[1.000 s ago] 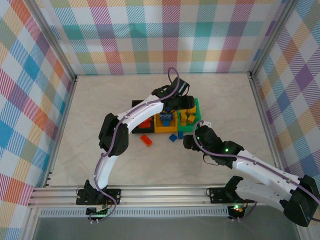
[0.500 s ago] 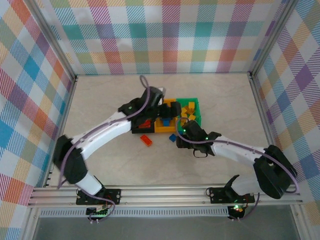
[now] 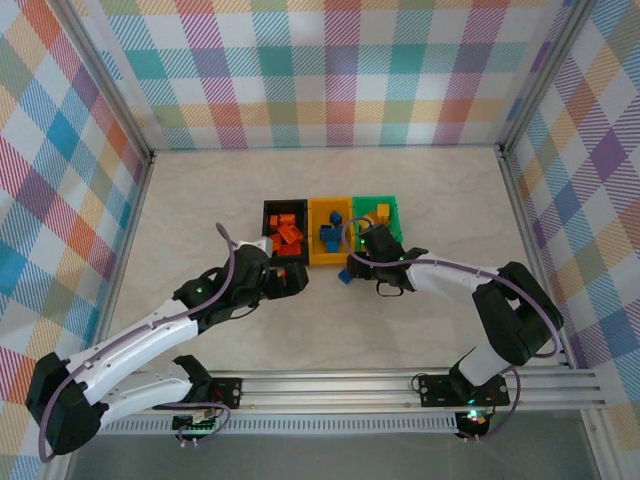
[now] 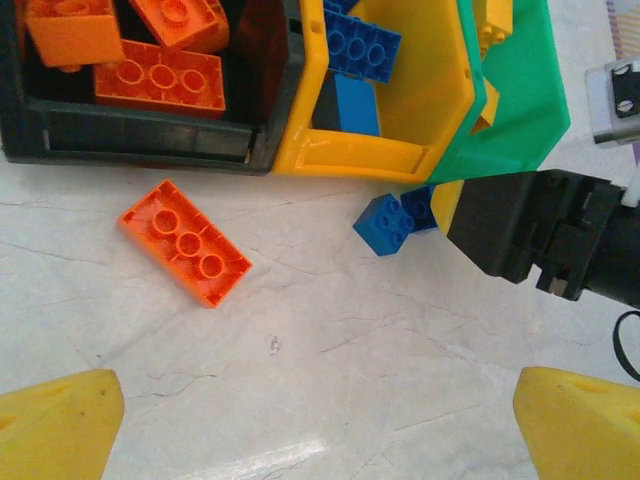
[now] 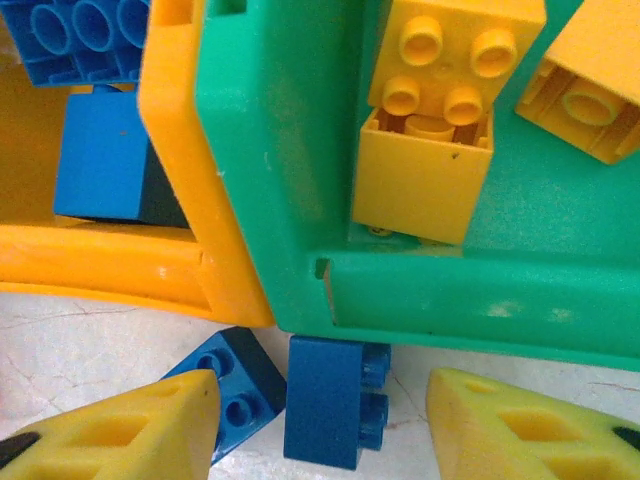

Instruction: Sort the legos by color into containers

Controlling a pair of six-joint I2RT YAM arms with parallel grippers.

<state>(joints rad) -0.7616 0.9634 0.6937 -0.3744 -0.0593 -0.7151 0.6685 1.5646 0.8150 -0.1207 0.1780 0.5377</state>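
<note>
Three bins: one row on the worktop (image 4: 330, 330); black bin (image 4: 130, 135) at the 9 o'clock end, yellow-orange bin (image 4: 350, 155) in the middle, green bin (image 4: 520, 90) at the 3 o'clock end.
Black bin contents: orange bricks (image 4: 160, 78).
Yellow-orange bin contents: blue bricks (image 4: 362, 48).
Green bin contents: yellow bricks (image 5: 425, 150).
Loose orange brick (image 4: 185, 243): flat on the worktop, studs down, at 6 o'clock of the black bin, not touching it.
Two loose blue bricks (image 5: 335, 400): side by side on the worktop, at 6 o'clock of the seam between the yellow-orange and green bins; one lies on its side just beside the green wall.
Left hand (image 4: 320, 425): jaws spread wide, empty, over bare worktop at 6 o'clock of the loose bricks.
Right hand (image 5: 330, 425): fingers apart, at 9 and 3 o'clock of the blue pair, nothing clamped; the 9 o'clock finger possibly brushes the slanted brick, view too tight to tell.
</note>
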